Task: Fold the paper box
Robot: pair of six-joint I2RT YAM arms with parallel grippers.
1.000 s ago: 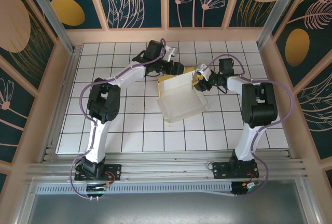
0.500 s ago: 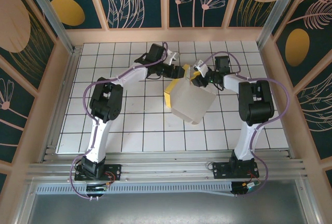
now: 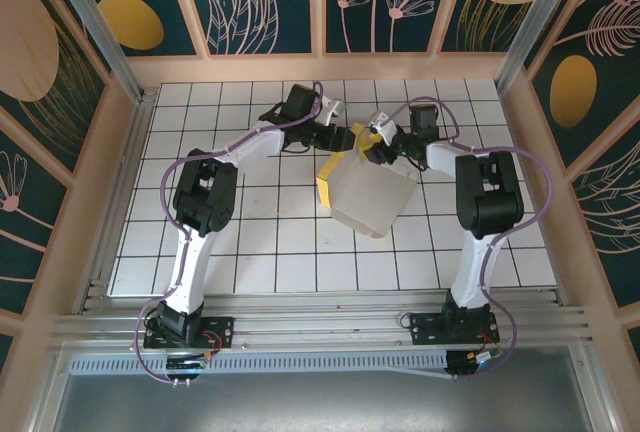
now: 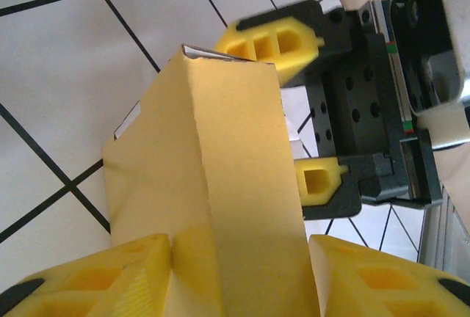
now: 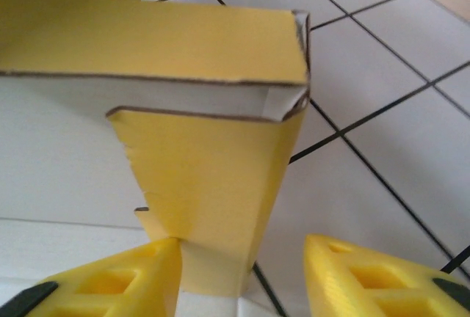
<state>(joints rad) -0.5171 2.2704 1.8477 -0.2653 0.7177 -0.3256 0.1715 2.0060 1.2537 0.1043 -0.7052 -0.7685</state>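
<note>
Box position: the paper box (image 3: 368, 197) is over the middle of the table (image 3: 200, 252), pale face up, far corner between both grippers. Left gripper (image 4: 241, 258) is clamped on a folded yellow edge, card filling its jaws. Right gripper (image 5: 242, 258) is part open. I see a yellow flap against one finger (image 5: 95, 280), the other standing clear.
</note>
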